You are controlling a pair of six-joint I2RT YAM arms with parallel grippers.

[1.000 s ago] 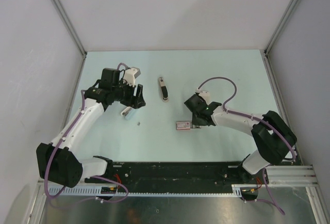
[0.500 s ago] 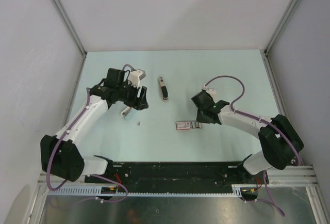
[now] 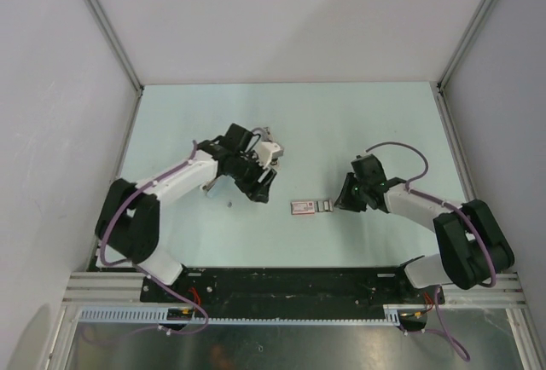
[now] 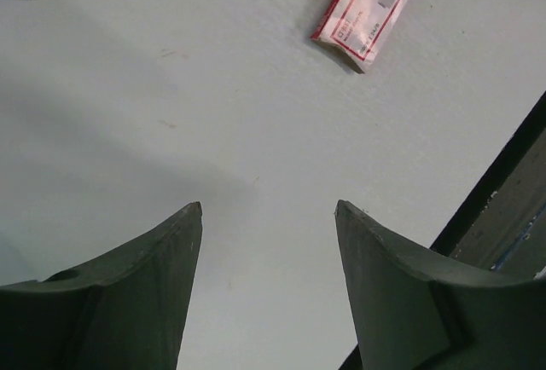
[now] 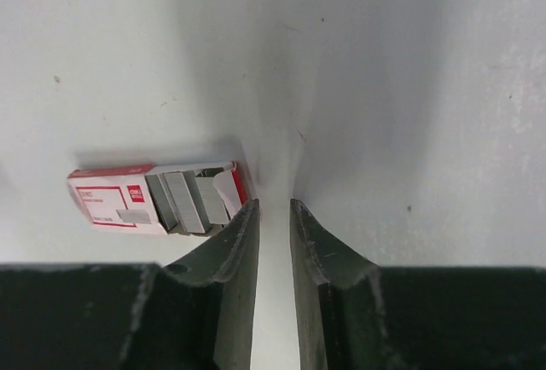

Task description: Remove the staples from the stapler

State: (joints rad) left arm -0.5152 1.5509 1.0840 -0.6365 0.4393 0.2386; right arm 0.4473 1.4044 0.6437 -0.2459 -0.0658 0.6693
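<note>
The stapler shows only at its ends: in the top view my left wrist covers the spot in the middle of the table where it lay. A tiny grey speck (image 3: pixel 229 205), staple-sized, lies on the table left of the box. My left gripper (image 3: pixel 263 187) is open and empty above bare table, also in its wrist view (image 4: pixel 269 208). My right gripper (image 3: pixel 339 204) points at the right end of the pink-and-white box (image 3: pixel 300 207). Its jaws (image 5: pixel 273 204) stand a narrow gap apart with nothing between them.
The pink-and-white box (image 5: pixel 115 199) lies open with grey staple strips (image 5: pixel 188 199) sticking out; it also shows far off in the left wrist view (image 4: pixel 367 12). A small white piece (image 3: pixel 209 186) lies by the left forearm. The black base rail (image 3: pixel 290 283) runs along the near edge.
My left arm has swung right, from left of the stapler to over it, which hides most of it. My right gripper has shifted slightly to the right, still close beside the box.
</note>
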